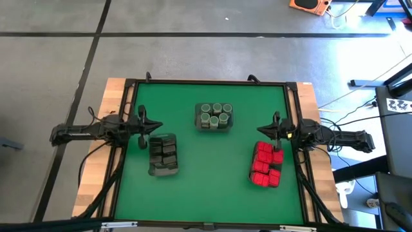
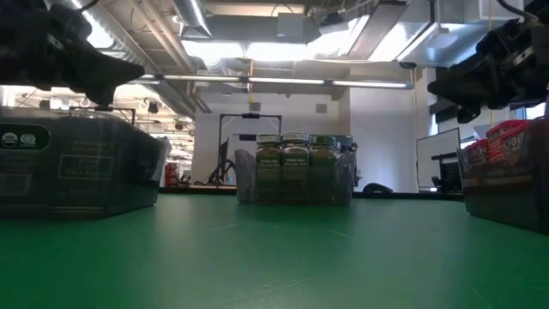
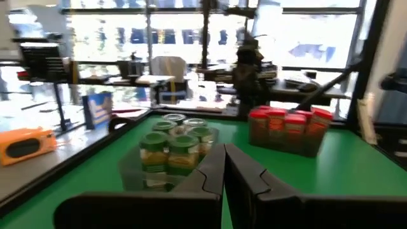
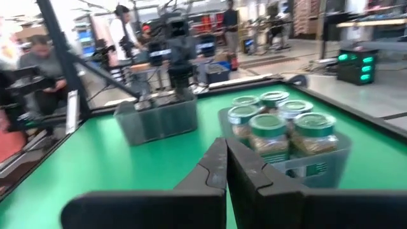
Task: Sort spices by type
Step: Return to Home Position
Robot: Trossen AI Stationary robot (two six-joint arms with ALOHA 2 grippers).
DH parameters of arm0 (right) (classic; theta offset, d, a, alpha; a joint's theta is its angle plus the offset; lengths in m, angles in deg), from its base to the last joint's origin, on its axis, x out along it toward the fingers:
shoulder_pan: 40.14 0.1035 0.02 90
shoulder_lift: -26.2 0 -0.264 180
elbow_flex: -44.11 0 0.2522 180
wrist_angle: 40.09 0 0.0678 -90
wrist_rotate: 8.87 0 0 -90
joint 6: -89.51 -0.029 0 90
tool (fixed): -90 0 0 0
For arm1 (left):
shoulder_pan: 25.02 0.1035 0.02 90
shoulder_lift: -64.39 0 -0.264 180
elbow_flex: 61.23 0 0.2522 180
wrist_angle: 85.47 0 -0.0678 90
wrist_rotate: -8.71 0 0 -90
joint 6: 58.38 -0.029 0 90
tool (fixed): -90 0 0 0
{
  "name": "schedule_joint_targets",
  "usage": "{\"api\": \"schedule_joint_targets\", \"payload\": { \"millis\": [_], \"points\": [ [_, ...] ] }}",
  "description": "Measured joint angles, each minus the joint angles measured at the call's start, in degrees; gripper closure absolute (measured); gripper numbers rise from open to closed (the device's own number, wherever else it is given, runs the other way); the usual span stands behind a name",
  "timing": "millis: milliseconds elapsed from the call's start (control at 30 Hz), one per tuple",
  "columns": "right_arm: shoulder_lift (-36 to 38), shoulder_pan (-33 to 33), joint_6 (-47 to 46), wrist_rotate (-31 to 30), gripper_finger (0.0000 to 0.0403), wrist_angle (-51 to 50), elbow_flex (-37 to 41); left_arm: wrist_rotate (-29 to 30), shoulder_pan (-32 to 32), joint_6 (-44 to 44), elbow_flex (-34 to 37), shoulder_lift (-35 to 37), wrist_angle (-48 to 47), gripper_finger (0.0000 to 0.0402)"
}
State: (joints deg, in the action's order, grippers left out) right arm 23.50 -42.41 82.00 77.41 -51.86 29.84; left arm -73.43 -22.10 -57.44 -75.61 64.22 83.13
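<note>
— Fingers (image 3: 206,178) of the left gripper (image 3: 224,166), dark, hard-edged and wedge-shaped, lie pressed flat against each other with nothing between them. Is the other one the same?

— Yes, the right gripper (image 4: 226,160) is closed tight on nothing too. Seen from above, each hangs over a side edge of the green mat (image 1: 212,187). One is just off a short end of the left tray (image 2: 77,172), the other at a short end of the right tray (image 2: 506,197).

— What are the trays like?

— Smoky, see-through plastic, rectangular, with straight walls. The left tray holds the tins (image 1: 163,151): dark grey, flat-sided, packed close, their pale labels showing through the wall.

— And the right tray?

— Red boxes (image 1: 264,164), bright and rectangular, side by side, their tops above the rim.

— The jars?

— The jars (image 4: 270,133) stand in the middle tray (image 4: 318,170), well apart from both grippers. It sits between the other two trays and farther off in the low view. The jars are round and clear, with green lids, olive contents and paper labels, crowded shoulder to shoulder.

— Beyond that?

— A dark rail (image 1: 206,82) frames the mat on a pale wooden table (image 1: 116,90). Past it, people (image 4: 32,60) sit and stand in the workshop.
</note>
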Motion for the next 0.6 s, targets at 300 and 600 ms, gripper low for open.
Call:
{"api": "schedule_joint_targets", "payload": {
  "millis": [300,600],
  "points": [
    [-0.2,0.0,0.3,4.0,0.0397,-1.0,0.0,0.8,0.9,3.5,0.0,-0.8,-0.5,0.0396],
    [-0.2,0.0,0.3,4.2,0.0397,-1.0,0.0,0.8,0.9,3.4,0.0,-0.8,-0.5,0.0396]
  ]
}}
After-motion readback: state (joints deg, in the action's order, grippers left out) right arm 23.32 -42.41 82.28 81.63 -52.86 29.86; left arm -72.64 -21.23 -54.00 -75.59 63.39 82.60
